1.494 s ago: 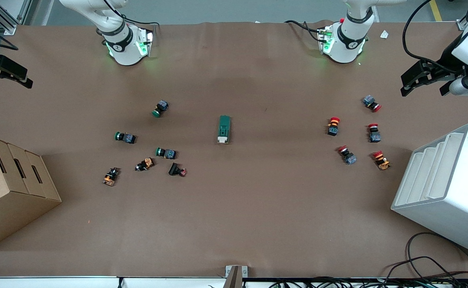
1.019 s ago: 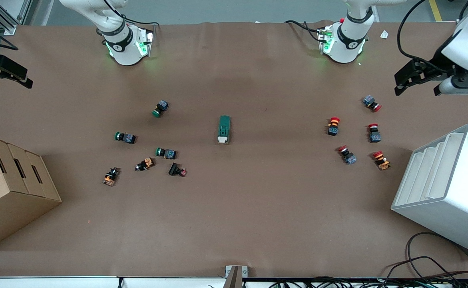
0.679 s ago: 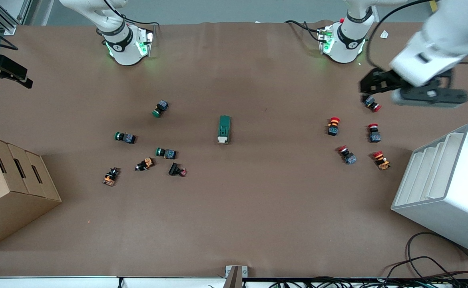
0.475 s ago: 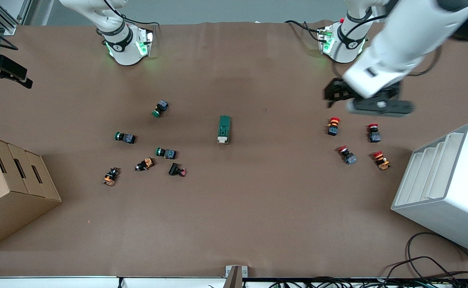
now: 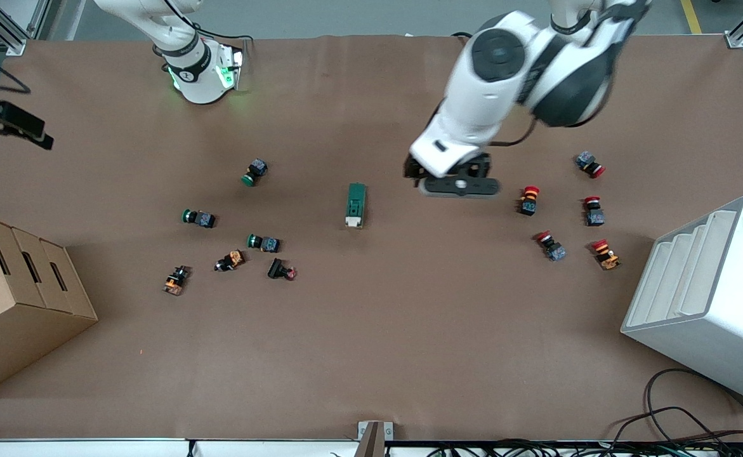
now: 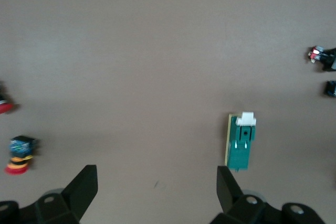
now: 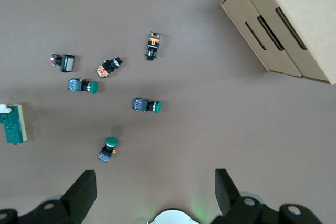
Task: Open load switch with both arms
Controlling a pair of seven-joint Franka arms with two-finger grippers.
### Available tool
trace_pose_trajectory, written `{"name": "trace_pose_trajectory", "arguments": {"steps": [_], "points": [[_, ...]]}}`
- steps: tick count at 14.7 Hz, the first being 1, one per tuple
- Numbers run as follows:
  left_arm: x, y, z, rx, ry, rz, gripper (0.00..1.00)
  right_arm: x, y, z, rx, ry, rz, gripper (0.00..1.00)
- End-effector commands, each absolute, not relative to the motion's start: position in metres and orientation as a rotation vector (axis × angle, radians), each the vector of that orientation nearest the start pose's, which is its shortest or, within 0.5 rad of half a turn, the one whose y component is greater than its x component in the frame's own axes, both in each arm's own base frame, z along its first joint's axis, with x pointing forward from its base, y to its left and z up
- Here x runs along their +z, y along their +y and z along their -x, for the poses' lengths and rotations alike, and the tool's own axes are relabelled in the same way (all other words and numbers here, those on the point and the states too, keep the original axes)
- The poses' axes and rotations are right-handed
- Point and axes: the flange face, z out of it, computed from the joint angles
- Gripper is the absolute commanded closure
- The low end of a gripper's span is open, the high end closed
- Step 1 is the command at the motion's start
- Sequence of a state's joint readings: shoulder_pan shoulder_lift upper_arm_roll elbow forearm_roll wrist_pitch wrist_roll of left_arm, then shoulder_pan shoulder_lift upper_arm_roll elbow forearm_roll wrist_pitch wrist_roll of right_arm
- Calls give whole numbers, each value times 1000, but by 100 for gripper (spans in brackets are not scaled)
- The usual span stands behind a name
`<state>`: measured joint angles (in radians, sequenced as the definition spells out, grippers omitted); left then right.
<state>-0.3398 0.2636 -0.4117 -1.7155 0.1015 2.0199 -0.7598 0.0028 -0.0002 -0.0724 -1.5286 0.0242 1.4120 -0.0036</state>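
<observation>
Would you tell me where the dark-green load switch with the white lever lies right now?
The dark-green load switch lies mid-table in the front view, untouched, with the left gripper over the table beside it.

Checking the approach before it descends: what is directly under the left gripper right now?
Bare brown table lies under the open left gripper; the load switch sits just beside it, untouched. In the front view that spot is in plain sight.
</observation>
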Motion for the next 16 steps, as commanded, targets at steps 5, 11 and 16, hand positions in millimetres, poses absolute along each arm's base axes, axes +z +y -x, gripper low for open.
{"name": "trace_pose_trajectory", "arguments": {"steps": [5,11,16], "points": [[321,-529,-416,-305,-169,3113,0,532,-41,-594,395,117,3097,0],[259,-581,-340,-617,-101,3013,2,512,37,-600,440,669,3072,0],[221,-604,-289,-870,42,2963,4,458,145,-616,484,1206,2862,0]]}}
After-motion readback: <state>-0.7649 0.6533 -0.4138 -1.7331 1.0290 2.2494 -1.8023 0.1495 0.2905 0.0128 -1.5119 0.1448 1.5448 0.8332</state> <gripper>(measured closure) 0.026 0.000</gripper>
